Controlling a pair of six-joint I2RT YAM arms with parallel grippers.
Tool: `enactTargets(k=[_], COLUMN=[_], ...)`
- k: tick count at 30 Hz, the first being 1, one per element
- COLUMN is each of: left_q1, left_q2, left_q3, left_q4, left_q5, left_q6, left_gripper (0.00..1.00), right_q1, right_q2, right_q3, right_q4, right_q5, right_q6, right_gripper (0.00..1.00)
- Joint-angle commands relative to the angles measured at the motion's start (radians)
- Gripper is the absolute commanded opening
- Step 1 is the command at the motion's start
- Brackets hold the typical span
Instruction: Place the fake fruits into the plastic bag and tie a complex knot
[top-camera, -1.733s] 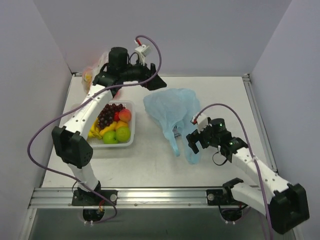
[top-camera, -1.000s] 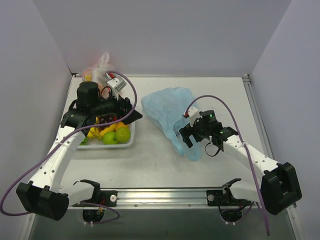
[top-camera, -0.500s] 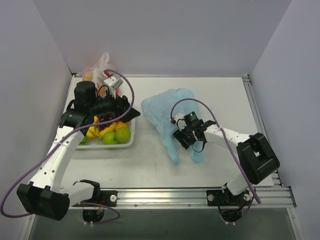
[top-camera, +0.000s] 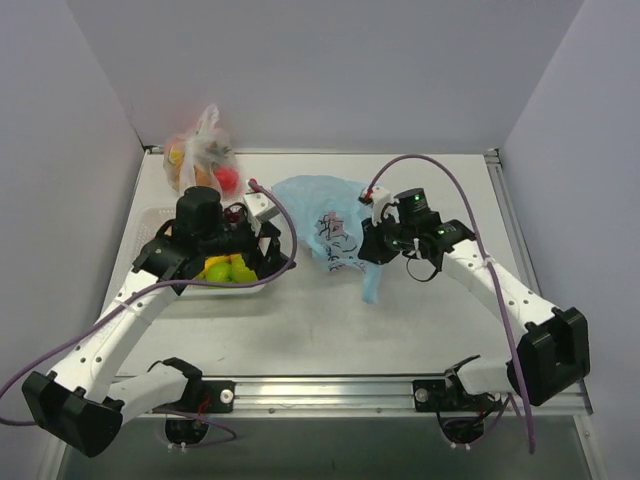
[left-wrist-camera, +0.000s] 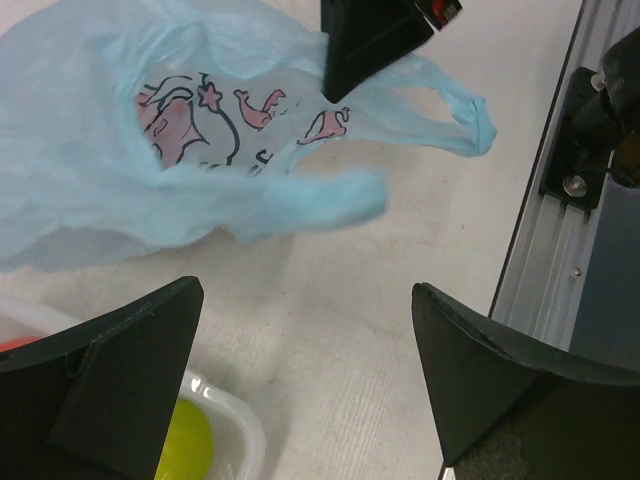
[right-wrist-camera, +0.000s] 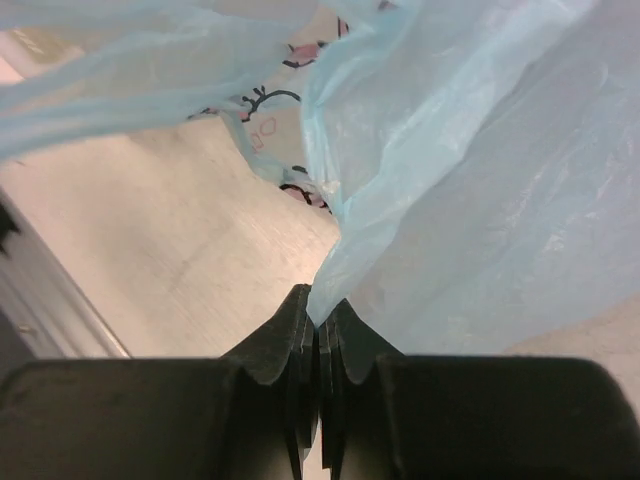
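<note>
Bag-opening step, we reckon: our R gripper (right-wrist-camera: 318, 322) pinches the plastic bag (top-camera: 335, 225), just right of tray (top-camera: 148, 214). L gripper (left-wrist-camera: 305, 295) gapes empty above tray, fake fruits (top-camera: 228, 268) inside. Next: grab the bag.

White links (top-camera: 500, 292) join black joints (top-camera: 203, 213) and tools (right-wrist-camera: 320, 310), with purple cables (top-camera: 425, 157) and seemingly green lights (top-camera: 418, 199).

Bare table (top-camera: 330, 335) beside plastic bag (top-camera: 318, 205)
</note>
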Motion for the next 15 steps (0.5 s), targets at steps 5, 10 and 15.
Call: enactTargets(k=[5, 10, 15], left_q1=[-0.119, -0.131, -0.15], left_q2=[0.024, 0.028, 0.137], left_q3=[0.023, -0.055, 0.009], left_q4=[0.096, 0.237, 0.247], left_q5=[-0.176, -0.297, -0.341], left_q6=[-0.024, -0.093, -0.134], left_gripper=[0.98, 0.98, 0.97], right_q1=[-0.11, -0.147, -0.148], right_q2=[-0.063, -0.129, -0.155], right_q3=[0.031, 0.007, 0.007], right_q4=[-0.034, 0.094, 0.161], right_q5=[-0.33, -0.437, -0.516], right_q6=[0.273, 0.437, 0.586], right_gripper=[0.0, 0.0, 0.0])
